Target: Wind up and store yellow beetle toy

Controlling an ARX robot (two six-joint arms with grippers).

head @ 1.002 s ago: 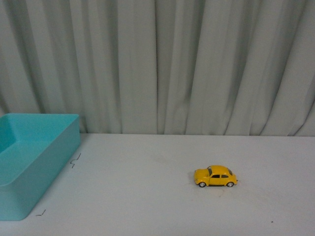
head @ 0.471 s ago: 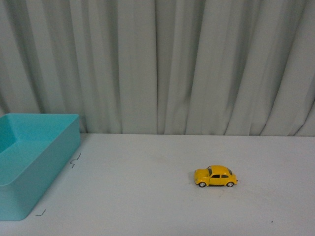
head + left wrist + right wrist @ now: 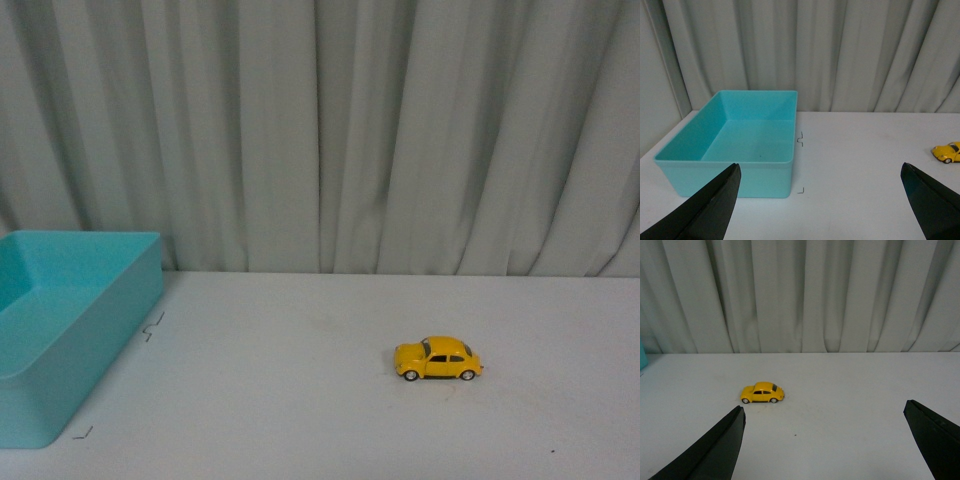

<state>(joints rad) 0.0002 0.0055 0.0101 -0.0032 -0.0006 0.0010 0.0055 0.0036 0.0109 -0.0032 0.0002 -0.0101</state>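
Observation:
The yellow beetle toy (image 3: 438,359) stands on its wheels on the white table, right of centre in the front view, its side toward me. It also shows at the edge of the left wrist view (image 3: 947,152) and ahead of the right gripper (image 3: 762,393). My left gripper (image 3: 820,172) is open above the table beside the teal bin (image 3: 735,172), nothing between its fingers. My right gripper (image 3: 824,412) is open too, set back from the toy, which lies beyond its one fingertip (image 3: 737,415). Neither arm shows in the front view.
The open teal bin (image 3: 100,330) sits at the table's left edge with nothing in it. Small black corner marks (image 3: 152,325) are drawn on the table (image 3: 300,400) beside it. A pale pleated curtain (image 3: 320,130) hangs behind the table.

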